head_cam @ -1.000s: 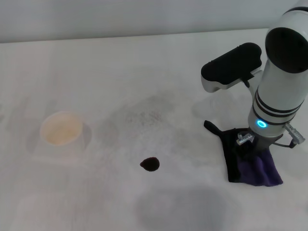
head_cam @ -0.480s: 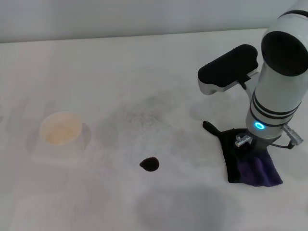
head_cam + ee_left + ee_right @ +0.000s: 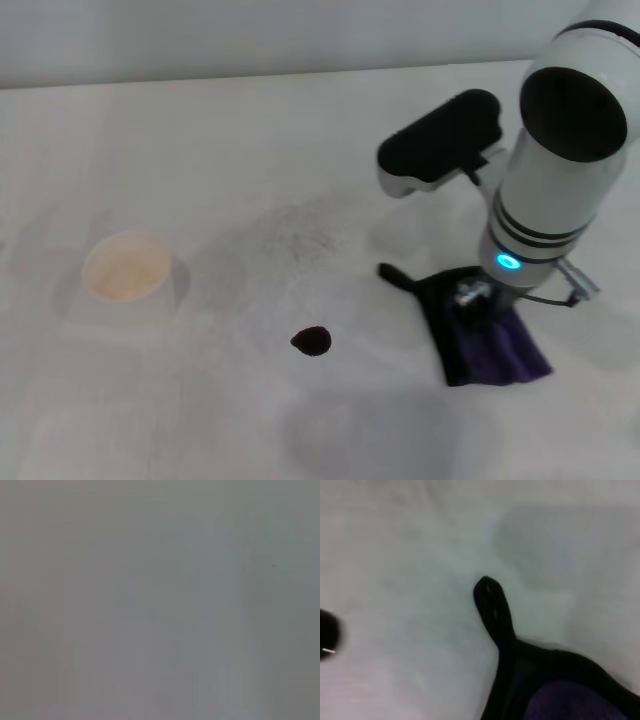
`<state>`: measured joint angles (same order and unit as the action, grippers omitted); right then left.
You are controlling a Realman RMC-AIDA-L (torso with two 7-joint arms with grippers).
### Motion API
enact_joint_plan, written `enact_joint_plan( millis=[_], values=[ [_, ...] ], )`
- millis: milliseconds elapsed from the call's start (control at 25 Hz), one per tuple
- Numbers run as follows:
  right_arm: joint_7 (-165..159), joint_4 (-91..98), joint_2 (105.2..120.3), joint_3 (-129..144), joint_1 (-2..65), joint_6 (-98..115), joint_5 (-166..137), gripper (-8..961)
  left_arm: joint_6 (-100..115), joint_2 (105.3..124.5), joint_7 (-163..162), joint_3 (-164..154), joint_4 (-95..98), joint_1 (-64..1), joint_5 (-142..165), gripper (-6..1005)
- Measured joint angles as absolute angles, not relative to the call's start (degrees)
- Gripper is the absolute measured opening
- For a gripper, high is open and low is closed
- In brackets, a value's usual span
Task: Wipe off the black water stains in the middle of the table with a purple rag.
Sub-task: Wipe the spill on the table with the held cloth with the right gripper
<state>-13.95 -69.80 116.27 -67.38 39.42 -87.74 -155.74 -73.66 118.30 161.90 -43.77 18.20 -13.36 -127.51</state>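
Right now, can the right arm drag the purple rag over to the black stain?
Probably yes. The right end effector is down on the purple rag, and only bare table lies between it and the black stain; the cup sits well aside.

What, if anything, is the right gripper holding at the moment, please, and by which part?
The right gripper holds the purple rag near its upper edge, away from the loop corner.

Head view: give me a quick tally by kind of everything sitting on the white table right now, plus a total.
Rags: 1, the deep purple soft cloth rag with black edging, under the right tool
Stains: 1, the small near-black rounded blot
Cups: 1, the pale round cup
Total: 3 on the broad white table
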Motion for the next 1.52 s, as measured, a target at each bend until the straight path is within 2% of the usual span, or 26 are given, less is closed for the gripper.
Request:
enact_joint_plan(
  millis=[320,800,1200,1520],
  values=[
    [-13.01,-68.34,116.26,-62.09,45.42,-80.44,-149.53,66,-73.66,118.3,161.89,-43.77,18.16,-13.54,-127.53,846],
    [-2.98,-56.31,116.22,-51.93,58.1,-64.55,-129.14,65,-73.65,118.56,161.89,-43.77,17.91,-13.74,-127.36,846],
    [6.81,-54.14,116.19,-49.27,60.58,-63.99,-117.35,66,-73.65,118.73,161.89,-43.77,17.63,-13.99,-127.53,846],
    [3.5,-50.48,116.19,-48.67,61.81,-62.07,-123.13,66,-73.63,118.74,161.89,-43.77,17.64,-14.23,-127.53,846]
  ],
)
